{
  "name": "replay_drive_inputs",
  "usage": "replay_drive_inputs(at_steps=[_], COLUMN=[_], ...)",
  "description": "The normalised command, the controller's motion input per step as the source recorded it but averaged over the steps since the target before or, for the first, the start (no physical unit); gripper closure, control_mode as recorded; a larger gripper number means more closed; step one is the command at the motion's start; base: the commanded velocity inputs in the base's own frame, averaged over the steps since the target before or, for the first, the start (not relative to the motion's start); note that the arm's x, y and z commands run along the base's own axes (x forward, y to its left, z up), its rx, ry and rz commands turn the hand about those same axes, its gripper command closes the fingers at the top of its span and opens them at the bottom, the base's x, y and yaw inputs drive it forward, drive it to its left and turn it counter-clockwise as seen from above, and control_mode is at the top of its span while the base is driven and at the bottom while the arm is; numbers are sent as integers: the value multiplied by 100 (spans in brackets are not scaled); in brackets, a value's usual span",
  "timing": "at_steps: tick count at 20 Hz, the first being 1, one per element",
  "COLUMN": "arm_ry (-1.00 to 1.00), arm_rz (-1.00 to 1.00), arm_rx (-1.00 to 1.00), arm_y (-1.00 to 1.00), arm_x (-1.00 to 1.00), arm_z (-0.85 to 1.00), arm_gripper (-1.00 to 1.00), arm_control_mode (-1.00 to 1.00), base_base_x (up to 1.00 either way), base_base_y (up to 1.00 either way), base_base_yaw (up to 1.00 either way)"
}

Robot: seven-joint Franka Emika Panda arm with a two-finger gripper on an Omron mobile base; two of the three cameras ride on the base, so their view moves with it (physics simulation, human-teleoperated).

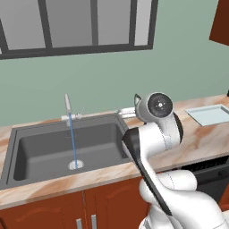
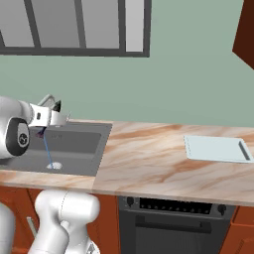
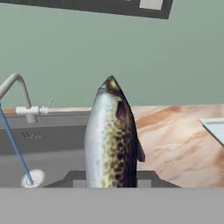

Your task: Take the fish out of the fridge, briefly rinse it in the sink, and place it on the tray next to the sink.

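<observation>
The fish [image 3: 111,140], silvery with a dark speckled back, stands upright between my finger tips in the hand view. My gripper [image 3: 111,180] is shut on its lower end. It hangs over the right part of the sink [image 1: 44,152], to the right of the thin blue water stream [image 3: 15,148] that runs from the tap [image 1: 68,107] to the round drain [image 1: 75,164]. In the right base view my hand [image 2: 49,117] sits above the sink [image 2: 79,141]. The pale blue-grey tray [image 2: 218,149] lies on the counter far to the right. The fridge is out of view.
Marbled brown counter [image 2: 144,158] stretches between sink and tray. A black oven front [image 2: 173,211] sits below it, with red-brown cupboard doors [image 1: 58,210] under the sink. A window [image 1: 76,24] is set in the green wall. My arm's elbow [image 1: 159,112] rises at the sink's right edge.
</observation>
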Motion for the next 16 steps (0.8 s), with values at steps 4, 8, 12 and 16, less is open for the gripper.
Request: replay_drive_inputs(at_steps=[4, 8, 12, 16], arm_ry=[0, 0, 0, 0], arm_rz=[0, 0, -3, 0], arm_rx=[0, 4, 3, 0], arm_y=[-8, -77, -50, 0], arm_x=[-6, -47, -33, 0], arm_z=[0, 0, 0, 0], arm_gripper=[100, 100, 100, 100], arm_control_mode=[-100, -100, 100, 100], base_base_x=[0, 0, -16, -8], base_base_y=[0, 0, -50, -100], base_base_yaw=[0, 0, -5, -12])
